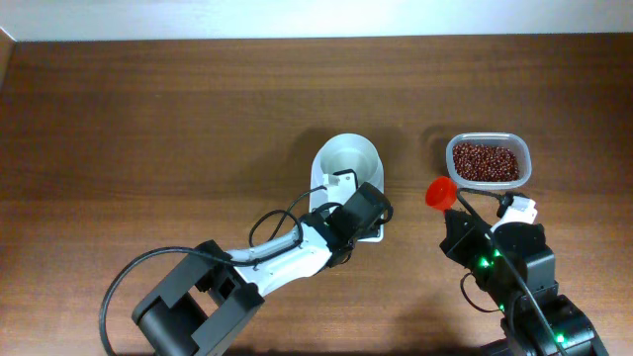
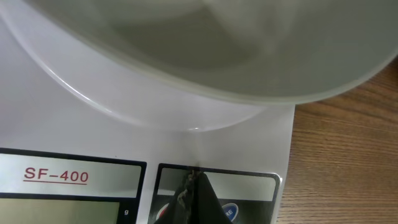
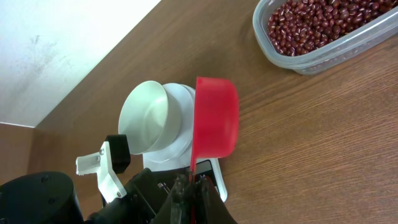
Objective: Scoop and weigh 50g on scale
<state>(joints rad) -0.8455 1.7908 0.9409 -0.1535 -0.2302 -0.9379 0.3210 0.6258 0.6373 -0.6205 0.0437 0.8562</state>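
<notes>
The white scale (image 2: 249, 143) carries a round white bowl (image 2: 217, 50), which looks empty. My left gripper (image 2: 198, 171) is shut and holds nothing; its tips rest on the scale's button panel, beside the blue button (image 2: 229, 211). From overhead, that gripper (image 1: 364, 208) covers the near end of the scale (image 1: 376, 235), below the bowl (image 1: 348, 163). My right gripper (image 3: 193, 180) is shut on the handle of a red scoop (image 3: 216, 115). The scoop (image 1: 439, 192) hangs between the scale and the tub, with no beans showing in it.
A clear plastic tub (image 1: 521, 148) of red beans (image 1: 485, 161) stands at the right, just beyond my right gripper (image 1: 463, 212). The tub (image 3: 311, 59) also shows in the right wrist view. The left arm's cables (image 1: 277, 222) loop near the scale. The table's far edge meets a white wall.
</notes>
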